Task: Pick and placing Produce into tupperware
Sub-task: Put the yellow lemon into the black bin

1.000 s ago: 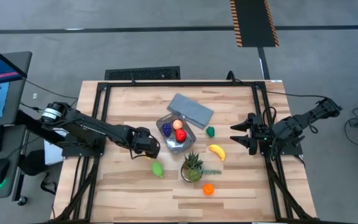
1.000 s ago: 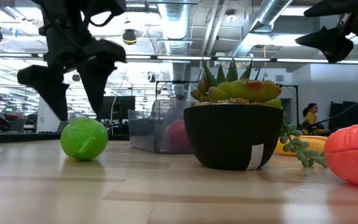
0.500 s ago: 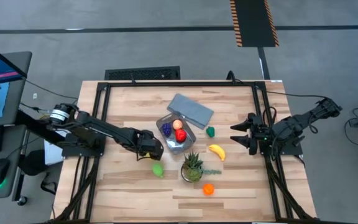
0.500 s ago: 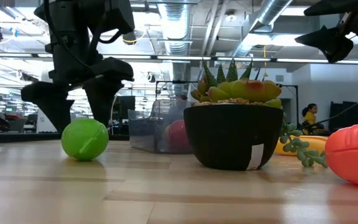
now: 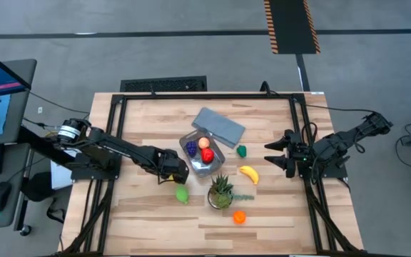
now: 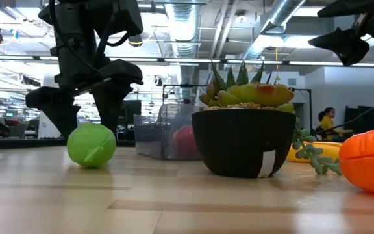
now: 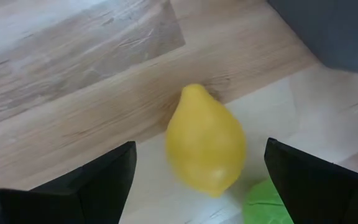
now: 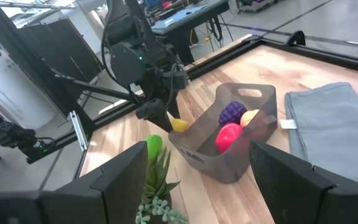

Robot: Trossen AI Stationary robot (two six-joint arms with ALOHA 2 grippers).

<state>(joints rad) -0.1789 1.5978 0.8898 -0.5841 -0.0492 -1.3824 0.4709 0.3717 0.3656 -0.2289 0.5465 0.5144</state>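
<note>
Left gripper [image 5: 177,171] spread wide, low over the wooden table [image 5: 148,214], just beside the clear greyish rectangular plastic tub [image 5: 200,165]; a small yellow plastic lemon [image 7: 205,140] lies on the wood between its two fingers, apart from both; a round green toy fruit [image 6: 91,145] sits just beside the lemon, near the fingertips; tub holds purple grapes [image 8: 232,112] and a red piece [image 8: 229,135]; yellow toy banana [image 5: 249,173] and orange piece [image 5: 239,217] lie loose on the table; right gripper [image 5: 273,154] open, empty, waiting at the table's right edge.
</note>
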